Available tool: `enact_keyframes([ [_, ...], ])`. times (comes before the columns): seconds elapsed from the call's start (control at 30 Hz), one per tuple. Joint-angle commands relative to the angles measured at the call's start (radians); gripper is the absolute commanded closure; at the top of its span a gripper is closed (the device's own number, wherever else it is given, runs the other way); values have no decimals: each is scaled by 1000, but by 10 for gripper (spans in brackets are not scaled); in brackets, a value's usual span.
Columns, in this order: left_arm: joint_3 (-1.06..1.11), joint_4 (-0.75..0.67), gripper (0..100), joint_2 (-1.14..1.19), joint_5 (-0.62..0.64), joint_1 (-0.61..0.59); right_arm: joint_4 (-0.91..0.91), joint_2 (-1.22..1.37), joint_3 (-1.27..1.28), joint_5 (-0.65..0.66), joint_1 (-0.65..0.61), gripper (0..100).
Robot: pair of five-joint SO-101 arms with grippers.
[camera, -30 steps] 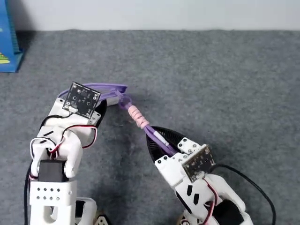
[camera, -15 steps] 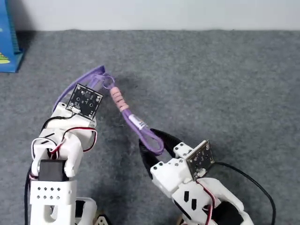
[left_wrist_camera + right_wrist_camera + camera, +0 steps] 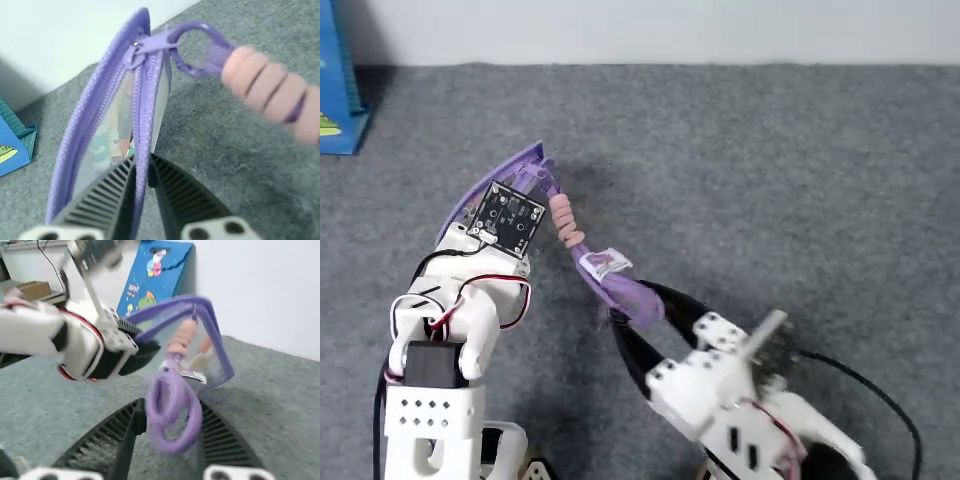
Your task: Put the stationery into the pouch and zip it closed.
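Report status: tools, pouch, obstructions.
Left tool shut on pouch. Right tool open around strap loop. Zip looks open. Blue box far aside.

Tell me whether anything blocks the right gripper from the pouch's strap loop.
Nothing visible does. The strap loop hangs between the open jaws of the right gripper, while the left gripper is shut on the pouch at its zipper edge.

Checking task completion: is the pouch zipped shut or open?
Open, apparently: the left wrist view shows the slider at the end of the pouch, teeth below it spread apart.
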Motion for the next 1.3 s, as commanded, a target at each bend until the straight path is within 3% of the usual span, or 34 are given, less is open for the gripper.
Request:
enact_keyframes([
  [0.0,-8,6,987,-15,-11,0,147,5,-150,-8,-8,734],
  [0.23,-8,17,987,-15,-9,2,153,7,-150,-9,-8,764],
  [0.43,-13,49,987,-15,-9,3,-183,153,34,-8,-8,784],
  [0.87,-10,69,987,-15,-11,3,-780,731,44,2,-15,786],
  [1.07,-8,66,987,-15,-11,0,-955,875,44,66,-5,786],
  [1.27,-8,68,987,-15,-11,3,-977,997,-20,49,50,787],
])
